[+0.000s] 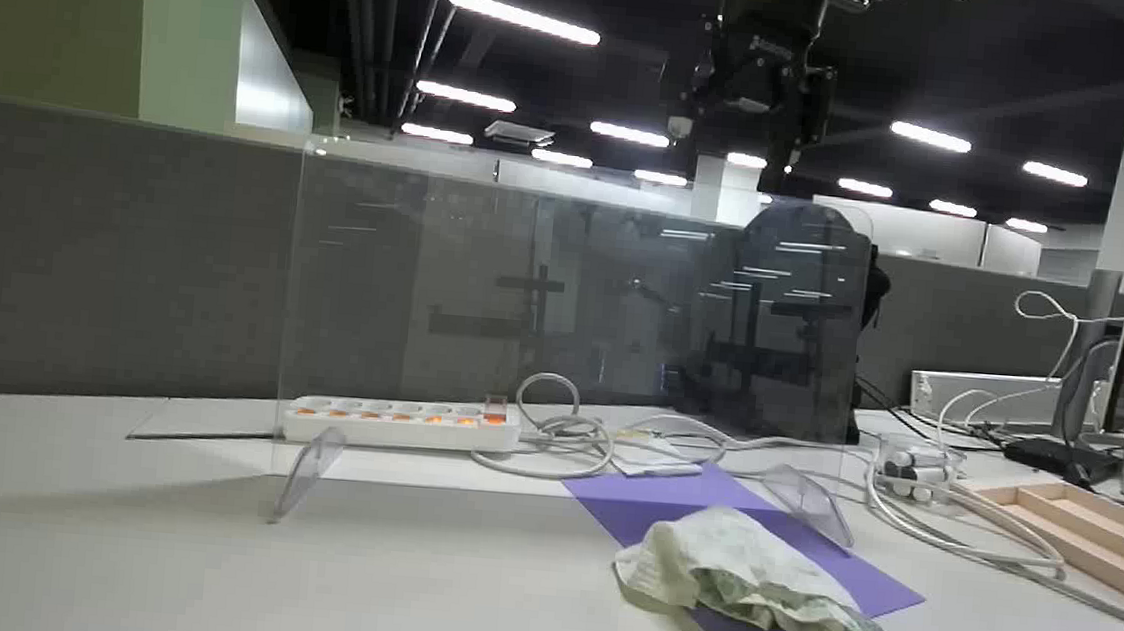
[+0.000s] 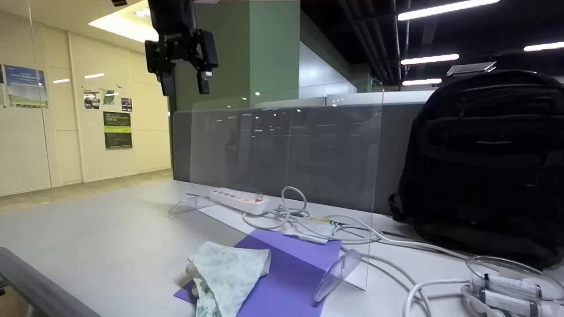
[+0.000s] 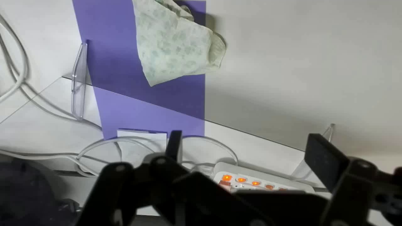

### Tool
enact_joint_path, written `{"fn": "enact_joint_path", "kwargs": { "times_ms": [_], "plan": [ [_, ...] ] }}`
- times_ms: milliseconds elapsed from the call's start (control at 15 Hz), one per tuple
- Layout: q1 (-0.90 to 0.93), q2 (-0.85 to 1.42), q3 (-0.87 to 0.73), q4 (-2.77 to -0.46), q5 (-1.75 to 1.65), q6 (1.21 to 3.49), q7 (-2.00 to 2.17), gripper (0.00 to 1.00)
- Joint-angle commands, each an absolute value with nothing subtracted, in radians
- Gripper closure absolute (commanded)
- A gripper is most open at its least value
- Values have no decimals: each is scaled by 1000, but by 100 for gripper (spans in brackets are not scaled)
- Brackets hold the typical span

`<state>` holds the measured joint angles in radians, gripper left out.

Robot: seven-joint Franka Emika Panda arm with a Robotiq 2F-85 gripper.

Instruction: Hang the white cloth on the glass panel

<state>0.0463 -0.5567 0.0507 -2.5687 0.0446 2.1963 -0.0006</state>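
Under the office's strip lights (image 2: 429,59), a grey fabric partition (image 1: 105,260) rises behind a pale, smooth desk (image 2: 114,246), presumably to screen off its neighbour. On the desk stands the glass panel (image 2: 282,158), upright, its top edge the likely rail; clock directions run from its middle in an exterior view. A black backpack (image 2: 489,167) sits at 3 o'clock. The purple mat (image 2: 291,268) runs beneath the panel at 6 o'clock, perhaps marking the pickup spot. Partly on it, partly on bare desk, the white cloth (image 2: 229,273) lies crumpled at 7 o'clock, near the panel but apart; its raised folds should give something to pinch. At 10 o'clock the Robotiq gripper (image 2: 185,88) hangs with fingers spread around nothing, probably high so as to clear the panel. The power strip (image 2: 240,201) lies at 8 o'clock, behind the panel. A clear foot (image 2: 337,275) at each lower end braces the panel.
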Motion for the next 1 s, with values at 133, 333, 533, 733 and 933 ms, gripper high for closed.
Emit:
{"fn": "enact_joint_path", "kwargs": {
  "times_ms": [133, 333, 533, 733, 933],
  "plan": [
    [50, -556, 47, -2567, 42, 2193, 2, 0],
    [50, -556, 47, -2567, 42, 2193, 2, 0],
    [50, -556, 47, -2567, 42, 2193, 2, 0],
    [50, -554, 48, -2577, 35, 2222, -7, 0],
    [38, -536, 51, -2605, 13, 2318, -3, 0]
  ]
}}
